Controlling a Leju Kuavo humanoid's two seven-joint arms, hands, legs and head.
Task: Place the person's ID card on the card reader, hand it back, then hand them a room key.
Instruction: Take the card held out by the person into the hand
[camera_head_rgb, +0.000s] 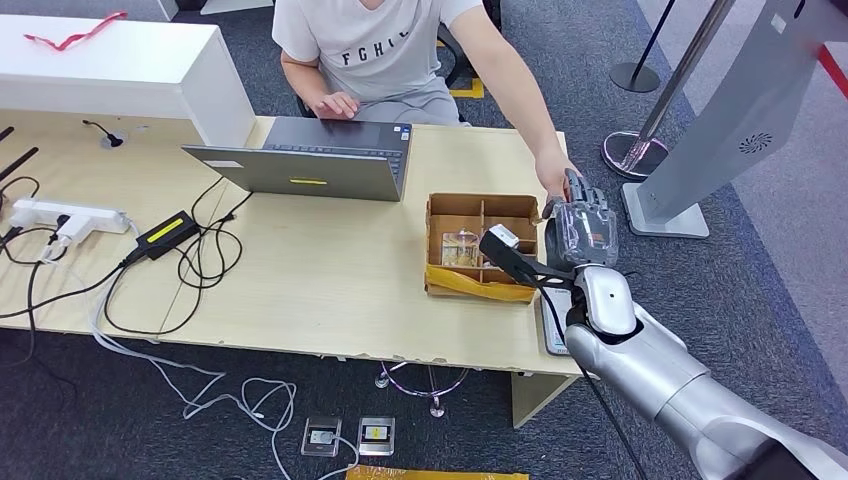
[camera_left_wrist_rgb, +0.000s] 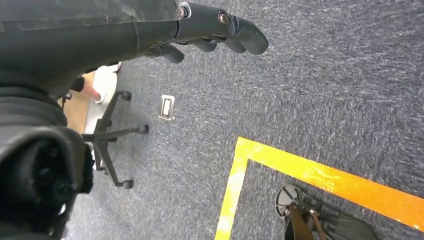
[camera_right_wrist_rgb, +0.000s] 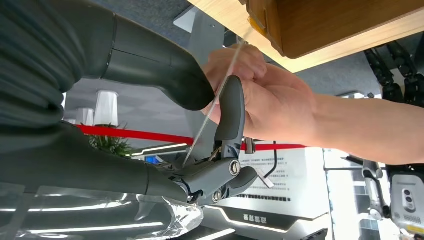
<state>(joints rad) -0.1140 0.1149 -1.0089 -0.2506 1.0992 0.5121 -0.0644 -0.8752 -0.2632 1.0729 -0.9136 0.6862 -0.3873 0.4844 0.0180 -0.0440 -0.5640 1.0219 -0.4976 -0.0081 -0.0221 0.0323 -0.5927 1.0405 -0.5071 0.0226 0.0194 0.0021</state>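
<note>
1. The cardboard box (camera_head_rgb: 482, 246) sits on the table (camera_head_rgb: 320, 290), toward its right end.
2. The laptop (camera_head_rgb: 310, 160) stands left of the box and farther back.
3. The person (camera_head_rgb: 390, 50) sits behind the table, beyond the laptop, one arm reaching past the box's right rear corner.
4. The right hand (camera_head_rgb: 583, 225) is just right of the box, meeting the person's hand (camera_head_rgb: 555, 180).
5. The power strip (camera_head_rgb: 55, 218) lies far left of the box.

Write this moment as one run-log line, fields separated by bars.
right hand: pinches card | person's hand: grips same card | left hand: hangs over carpet, holds nothing
</note>
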